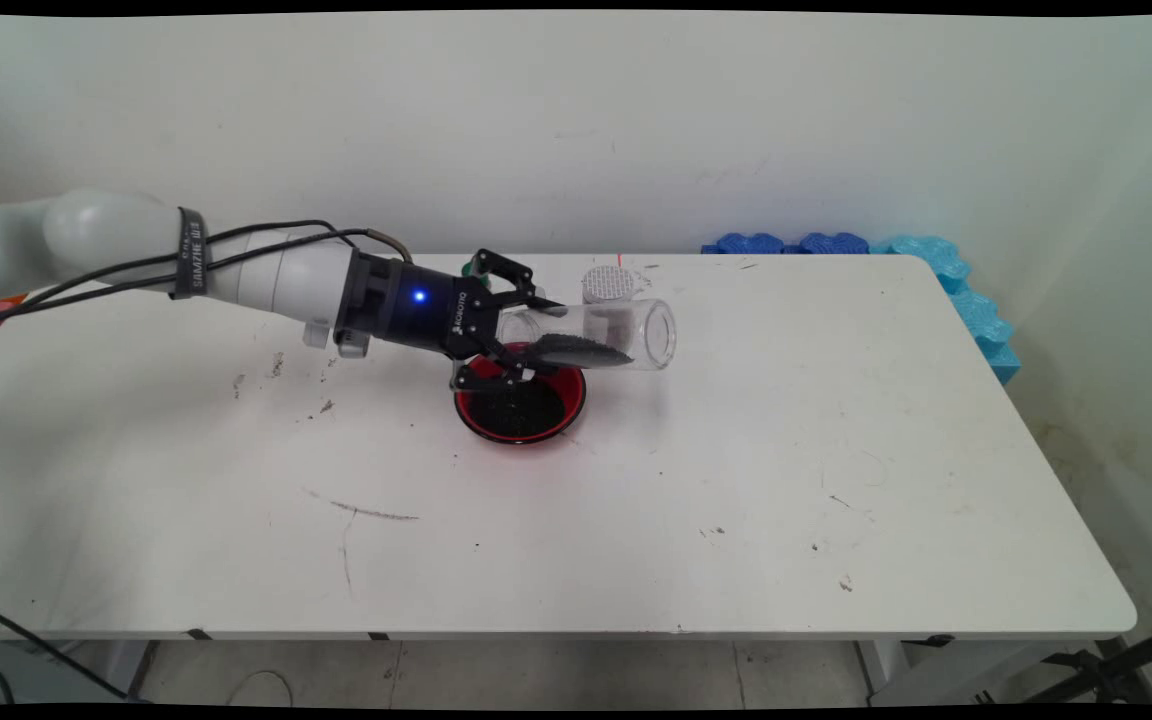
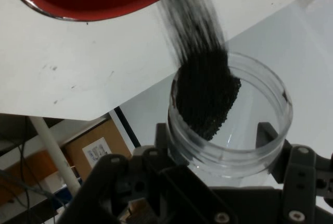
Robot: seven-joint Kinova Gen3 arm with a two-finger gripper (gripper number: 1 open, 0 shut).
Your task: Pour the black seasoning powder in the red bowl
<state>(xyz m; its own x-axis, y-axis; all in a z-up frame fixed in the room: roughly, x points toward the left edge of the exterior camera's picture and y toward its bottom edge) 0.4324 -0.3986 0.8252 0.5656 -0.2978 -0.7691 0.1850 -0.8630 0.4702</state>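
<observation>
White desk (image 1: pixel 736 480), top scuffed and flecked with dark marks. Blue foam pieces (image 1: pixel 936 270) line its far right corner against the wall. A small shaker jar with a perforated silver lid (image 1: pixel 607 284) stands near the far edge. Black cables (image 1: pixel 16 640) run below the near left edge. In the hand view, a cardboard box (image 2: pixel 96 151) with a white label shows beneath the desk.

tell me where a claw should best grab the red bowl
Probably the red bowl is best taken by its rim on the near right edge, coming from above. It is shallow, so a finger fits either side of the lip. The claw, shut on the clear jar, hangs over the far left side.
</observation>
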